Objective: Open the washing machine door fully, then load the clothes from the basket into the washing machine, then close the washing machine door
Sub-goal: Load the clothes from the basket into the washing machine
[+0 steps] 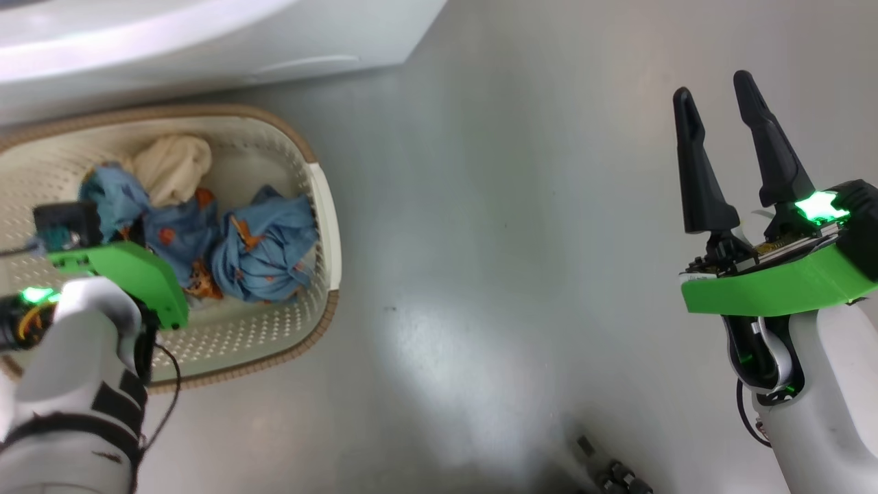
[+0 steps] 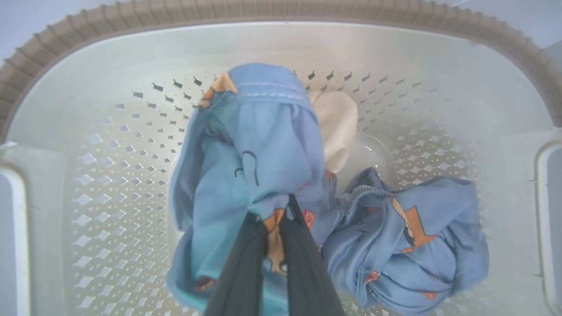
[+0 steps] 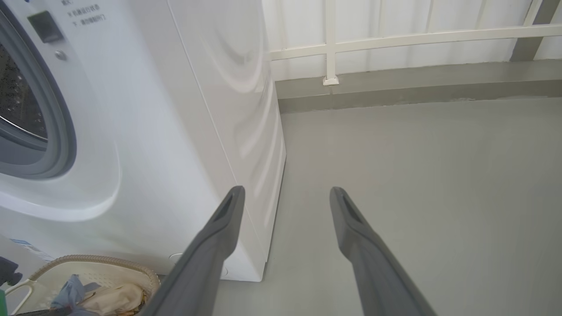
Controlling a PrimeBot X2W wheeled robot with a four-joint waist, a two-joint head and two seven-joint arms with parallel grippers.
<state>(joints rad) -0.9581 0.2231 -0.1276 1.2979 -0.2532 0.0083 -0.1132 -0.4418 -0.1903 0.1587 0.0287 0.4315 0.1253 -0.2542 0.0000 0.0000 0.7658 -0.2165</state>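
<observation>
I am on the loading step. My left hand [image 2: 273, 210] is pinched tight on a fold of one light blue, cartoon-printed fabric bundle [image 2: 250, 145], which lies in the cream perforated plastic basket [image 2: 281, 13] beside its twin [image 2: 408, 250]. My right hand [image 3: 285, 193] is spread wide and empty. Next I should lift the bundle clear and carry it to the big white washing machine [image 3: 175, 109].

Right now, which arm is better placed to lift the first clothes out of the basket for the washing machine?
Left. The left claw is shut on a blue bundle inside the basket; the right claw stands open above the floor, apart from the basket, holding nothing.
</observation>
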